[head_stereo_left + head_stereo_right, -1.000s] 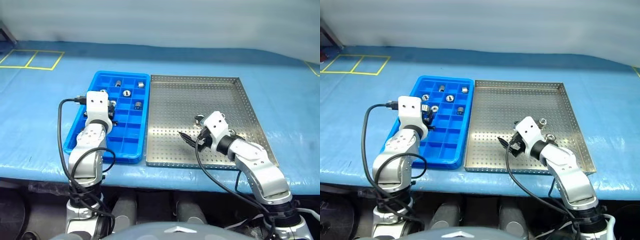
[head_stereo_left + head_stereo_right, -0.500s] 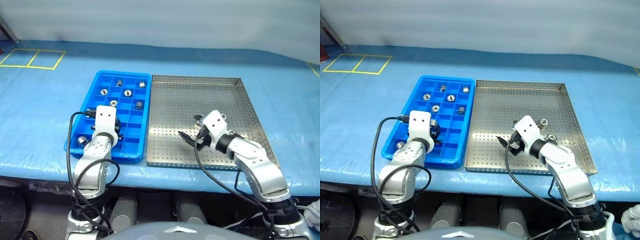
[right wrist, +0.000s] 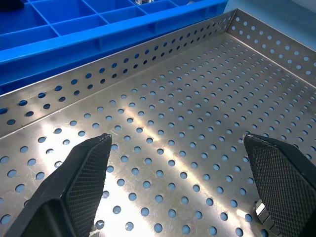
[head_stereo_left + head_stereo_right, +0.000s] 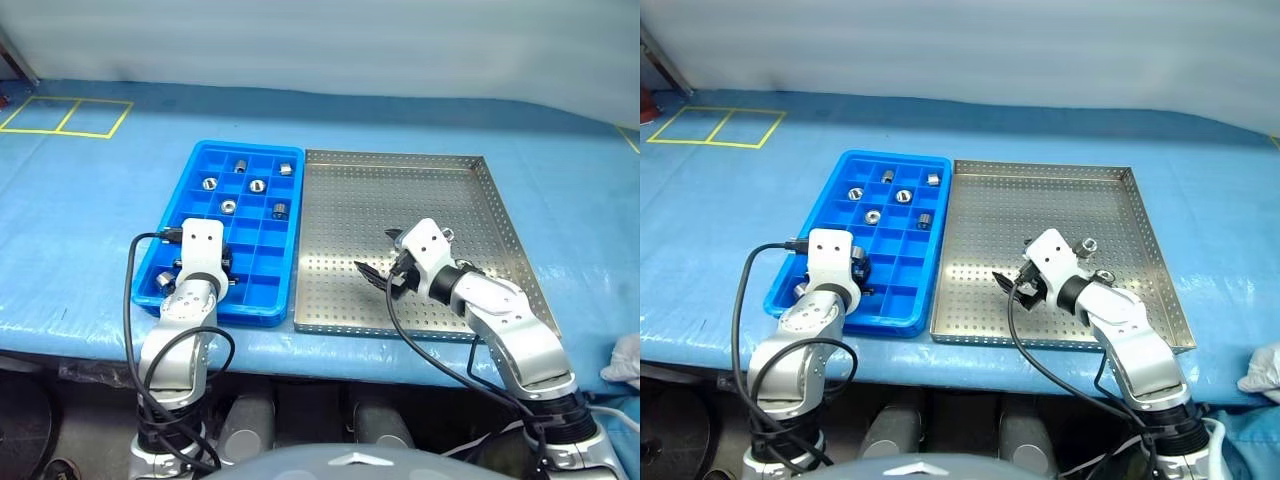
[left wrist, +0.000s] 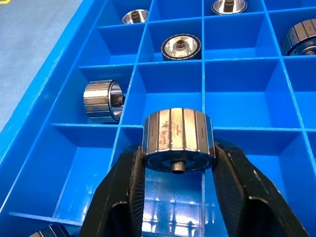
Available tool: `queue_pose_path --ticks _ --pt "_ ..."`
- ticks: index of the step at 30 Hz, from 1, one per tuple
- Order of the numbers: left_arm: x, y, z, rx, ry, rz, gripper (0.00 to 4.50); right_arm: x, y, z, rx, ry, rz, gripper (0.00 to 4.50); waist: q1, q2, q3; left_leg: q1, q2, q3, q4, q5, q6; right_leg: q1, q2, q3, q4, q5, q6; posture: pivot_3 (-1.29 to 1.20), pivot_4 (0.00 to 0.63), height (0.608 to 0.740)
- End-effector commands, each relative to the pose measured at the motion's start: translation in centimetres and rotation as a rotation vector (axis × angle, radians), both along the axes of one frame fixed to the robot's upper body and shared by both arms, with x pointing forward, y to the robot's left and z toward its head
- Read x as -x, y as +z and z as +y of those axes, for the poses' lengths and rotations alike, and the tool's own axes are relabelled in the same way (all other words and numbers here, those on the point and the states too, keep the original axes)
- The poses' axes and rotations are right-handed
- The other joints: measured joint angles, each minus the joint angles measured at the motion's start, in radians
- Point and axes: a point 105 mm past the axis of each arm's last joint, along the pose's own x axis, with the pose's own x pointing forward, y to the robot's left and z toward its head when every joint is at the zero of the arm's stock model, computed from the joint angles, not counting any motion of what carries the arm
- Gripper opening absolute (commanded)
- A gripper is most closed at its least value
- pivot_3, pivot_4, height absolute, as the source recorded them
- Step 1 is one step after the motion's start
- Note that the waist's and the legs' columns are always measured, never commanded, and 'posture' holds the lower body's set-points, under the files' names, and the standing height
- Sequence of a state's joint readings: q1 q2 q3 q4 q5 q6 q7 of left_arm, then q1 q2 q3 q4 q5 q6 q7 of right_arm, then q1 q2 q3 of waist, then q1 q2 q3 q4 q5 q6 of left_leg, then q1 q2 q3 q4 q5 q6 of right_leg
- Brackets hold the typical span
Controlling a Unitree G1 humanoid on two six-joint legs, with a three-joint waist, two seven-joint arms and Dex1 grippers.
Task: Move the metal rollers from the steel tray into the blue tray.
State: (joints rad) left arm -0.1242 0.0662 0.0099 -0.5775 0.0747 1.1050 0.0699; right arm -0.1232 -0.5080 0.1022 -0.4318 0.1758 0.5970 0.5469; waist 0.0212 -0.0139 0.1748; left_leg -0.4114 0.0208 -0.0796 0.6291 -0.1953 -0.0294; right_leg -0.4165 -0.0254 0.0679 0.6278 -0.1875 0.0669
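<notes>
Left gripper [image 5: 177, 170] has its fingers pinching a ribbed, shiny roller [image 5: 178, 139] just above a near cell of the glossy blue tray [image 4: 190, 170]; released off-centre, it'd likely catch a divider and roll. Right gripper [image 3: 192, 168] spreads wide over the perforated steel tray [image 4: 390, 160].

Shiny ribbed metal rollers [image 4: 256, 185] scattered in blue tray [image 4: 255, 290] compartments, perforated steel tray [image 4: 350, 220] beside, touching

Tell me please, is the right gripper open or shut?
Open: the right gripper has its jaws spread wide above the steel tray, holding nothing.
</notes>
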Motion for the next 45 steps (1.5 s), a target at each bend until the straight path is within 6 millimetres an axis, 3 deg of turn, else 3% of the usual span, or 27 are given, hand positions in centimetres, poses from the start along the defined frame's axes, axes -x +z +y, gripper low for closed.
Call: queue_pose_path --ticks 1,7,13,18,21,25,30,36,45 --pt "0.1 1.2 0.2 -0.020 0.014 -0.051 1.67 -0.3 1.1 0.2 0.001 0.016 -0.048 4.50 0.000 0.000 0.000 0.000 0.000 0.000 0.000 0.000 0.000 0.000 0.000 0.000 0.000 0.000 0.000 0.17 0.150 0.740" --pt "0.0 1.1 -0.4 0.003 -0.029 -0.052 1.67 -0.4 1.1 0.2 0.004 0.012 -0.054 4.50 0.001 0.000 0.000 0.000 0.000 0.000 0.000 0.000 0.000 0.000 0.000 0.000 0.000 0.000 0.000 0.17 0.150 0.740" --pt "-0.2 1.7 -0.3 0.006 -0.004 -0.084 3.66 -0.5 1.0 0.0 0.002 0.002 -0.060 4.50 0.001 0.000 0.000 0.000 0.000 0.000 0.000 0.000 0.000 0.000 0.000 0.000 0.000 0.000 0.000 0.17 0.150 0.740" --pt "-1.1 5.3 -1.9 0.072 -0.099 -0.303 3.66 -1.0 1.1 -0.2 -0.013 -0.032 -0.071 4.50 0.003 0.000 0.000 0.000 0.000 0.000 0.000 0.000 0.000 0.000 0.000 0.000 0.000 0.000 0.000 0.17 0.150 0.740" --pt "-1.2 6.8 -5.1 0.137 -0.312 -0.387 3.66 -2.2 1.1 -1.0 -0.024 -0.115 -0.073 4.50 0.005 0.000 0.000 0.000 0.000 0.000 0.000 0.000 0.000 0.000 0.000 0.000 0.000 0.000 0.000 0.17 0.150 0.740" --pt "-1.0 7.0 -10.2 0.185 -0.695 -0.350 3.66 -3.9 0.7 -2.1 -0.031 -0.227 -0.056 4.50 0.010 0.000 0.000 0.000 0.000 0.001 0.000 0.000 0.000 0.000 0.000 0.000 0.000 0.000 0.000 0.17 0.150 0.740" --pt "-0.8 6.4 -13.0 0.128 -0.925 -0.312 3.66 -5.3 0.2 -3.4 -0.039 -0.338 -0.034 4.50 0.004 0.000 0.000 -0.001 0.000 0.001 -0.001 0.000 0.000 -0.001 0.000 0.000 -0.001 0.000 0.000 0.13 0.150 0.740" --pt "1.1 5.6 -14.6 0.129 -1.105 -0.278 3.66 -6.3 -1.0 -4.8 -0.057 -0.449 0.011 4.50 -0.010 0.001 0.000 -0.001 0.000 0.001 -0.002 0.000 0.000 -0.001 0.000 0.001 -0.001 0.000 -0.001 0.11 0.150 0.740" --pt "1.0 4.8 -13.9 0.131 -1.060 -0.257 3.66 -6.6 -2.5 -4.9 -0.065 -0.482 0.061 4.50 -0.021 0.001 0.000 0.000 0.000 0.001 -0.001 0.000 0.000 0.000 0.000 0.001 0.000 0.000 -0.001 0.14 0.150 0.740"
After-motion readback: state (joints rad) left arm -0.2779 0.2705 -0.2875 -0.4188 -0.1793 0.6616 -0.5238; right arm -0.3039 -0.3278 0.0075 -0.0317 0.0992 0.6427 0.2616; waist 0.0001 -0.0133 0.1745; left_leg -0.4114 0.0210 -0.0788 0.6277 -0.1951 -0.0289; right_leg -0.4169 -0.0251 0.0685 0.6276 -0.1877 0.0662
